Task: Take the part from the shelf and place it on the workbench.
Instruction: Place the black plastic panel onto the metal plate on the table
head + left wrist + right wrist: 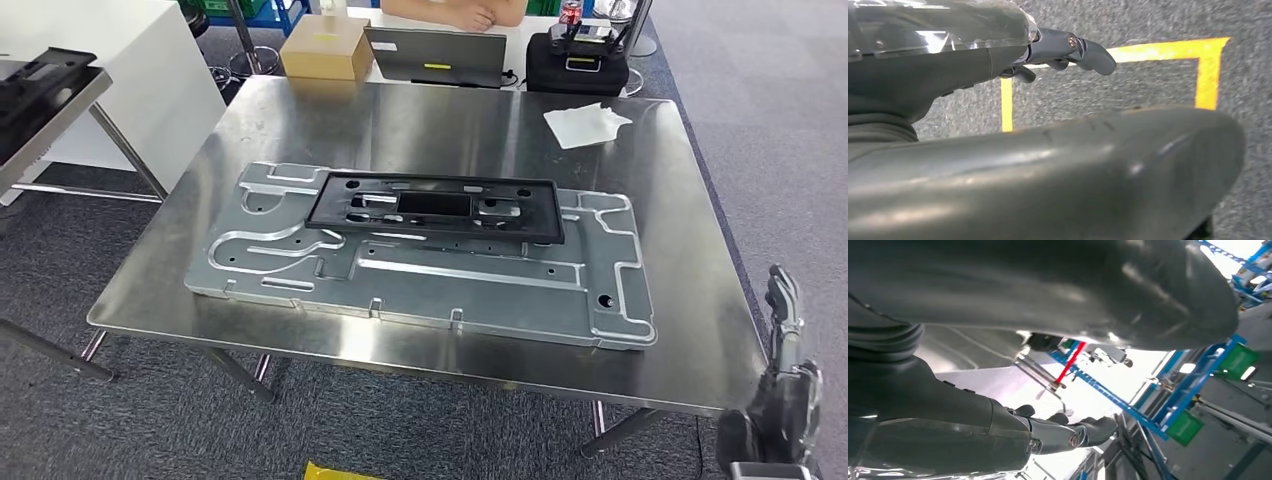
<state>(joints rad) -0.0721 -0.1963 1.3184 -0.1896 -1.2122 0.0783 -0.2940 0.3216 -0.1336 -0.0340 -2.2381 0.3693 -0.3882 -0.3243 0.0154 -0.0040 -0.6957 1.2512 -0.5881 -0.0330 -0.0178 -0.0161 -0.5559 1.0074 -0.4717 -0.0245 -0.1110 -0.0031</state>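
A black rectangular frame part lies flat on a large grey stamped metal plate, which covers the middle of the steel workbench. My right hand hangs beyond the bench's near right corner with its fingers stretched out and nothing in them. The right wrist view shows that right hand empty, with its dark fingers extended. My left hand hangs over the grey carpet, and its fingers are straight and hold nothing.
At the bench's far edge stand a laptop, a cardboard box and a black bag, with a person's hands behind them. A white cloth lies far right. Another table stands left. Yellow tape marks the floor.
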